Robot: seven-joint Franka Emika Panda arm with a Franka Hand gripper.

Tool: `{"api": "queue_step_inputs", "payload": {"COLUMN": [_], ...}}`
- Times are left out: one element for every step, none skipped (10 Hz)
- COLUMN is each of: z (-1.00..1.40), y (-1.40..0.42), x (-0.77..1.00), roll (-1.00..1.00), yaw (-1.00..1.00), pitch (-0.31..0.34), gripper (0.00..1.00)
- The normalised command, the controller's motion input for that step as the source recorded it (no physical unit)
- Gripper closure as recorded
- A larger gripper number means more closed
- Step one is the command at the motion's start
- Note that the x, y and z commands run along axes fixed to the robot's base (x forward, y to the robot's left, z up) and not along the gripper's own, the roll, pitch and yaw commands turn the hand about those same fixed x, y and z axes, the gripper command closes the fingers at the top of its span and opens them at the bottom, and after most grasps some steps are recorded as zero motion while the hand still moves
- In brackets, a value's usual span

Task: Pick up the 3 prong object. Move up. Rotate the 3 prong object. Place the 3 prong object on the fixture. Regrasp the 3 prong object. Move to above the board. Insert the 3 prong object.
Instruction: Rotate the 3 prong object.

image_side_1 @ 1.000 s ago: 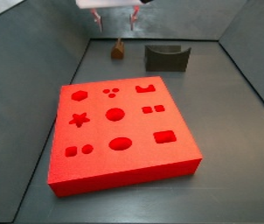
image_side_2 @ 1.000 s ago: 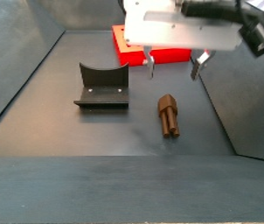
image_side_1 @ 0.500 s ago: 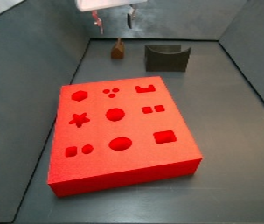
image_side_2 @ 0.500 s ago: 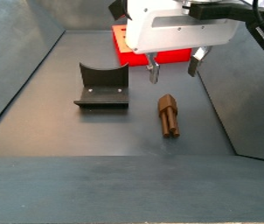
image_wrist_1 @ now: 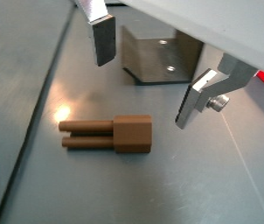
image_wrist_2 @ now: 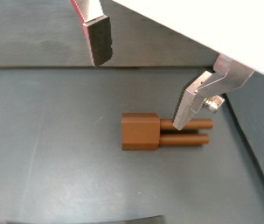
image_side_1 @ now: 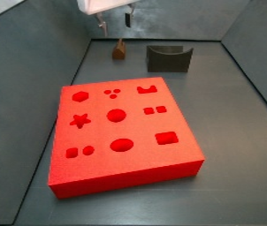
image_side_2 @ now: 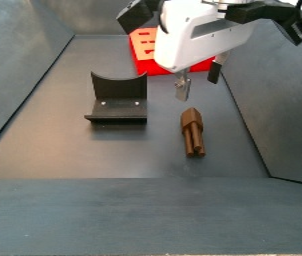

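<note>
The 3 prong object [image_wrist_1: 108, 134] is a small brown block with prongs, lying on its side on the grey floor; it also shows in a wrist view [image_wrist_2: 158, 131] and in both side views [image_side_1: 120, 51] [image_side_2: 193, 131]. My gripper [image_wrist_1: 146, 80] is open and empty, hovering above the object, its fingers [image_wrist_2: 97, 39] spread wide. In the side views the gripper [image_side_1: 116, 19] [image_side_2: 195, 82] hangs over the piece, not touching it. The dark fixture [image_side_2: 116, 100] [image_side_1: 168, 57] [image_wrist_1: 163, 54] stands beside the piece. The red board [image_side_1: 126, 132] with its cutouts lies apart from them.
Grey sloped walls [image_side_1: 53, 53] enclose the floor. The board's far end [image_side_2: 146, 45] shows behind the gripper body. The object lies close to a side wall [image_side_2: 267, 120].
The gripper has turned about its vertical axis above the 3 prong object, still open. The object, fixture and board have not moved.
</note>
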Motion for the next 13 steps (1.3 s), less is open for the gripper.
{"api": "queue_step_inputs", "payload": {"z": [-0.05, -0.05, -0.04, -0.04, -0.04, -0.04, -0.04, -0.04, -0.04, -0.04, -0.04, -0.04, -0.04], "y": [0.01, 0.01, 0.01, 0.01, 0.01, 0.01, 0.01, 0.01, 0.01, 0.01, 0.01, 0.01, 0.01], "x": [0.04, 0.04, 0.04, 0.04, 0.04, 0.04, 0.04, 0.04, 0.04, 0.04, 0.04, 0.04, 0.04], "roll": [0.00, 0.00, 0.00, 0.00, 0.01, 0.01, 0.01, 0.01, 0.01, 0.01, 0.01, 0.01, 0.01], "yaw": [1.00, 1.00, 1.00, 1.00, 1.00, 1.00, 1.00, 1.00, 1.00, 1.00, 1.00, 1.00, 1.00], "pitch": [-0.005, -0.005, -0.006, -0.006, -0.006, -0.006, -0.007, -0.007, -0.007, -0.007, -0.008, -0.008, -0.008], "gripper": [0.00, 0.00, 0.00, 0.00, 0.00, 0.00, 0.00, 0.00, 0.00, 0.00, 0.00, 0.00, 0.00]}}
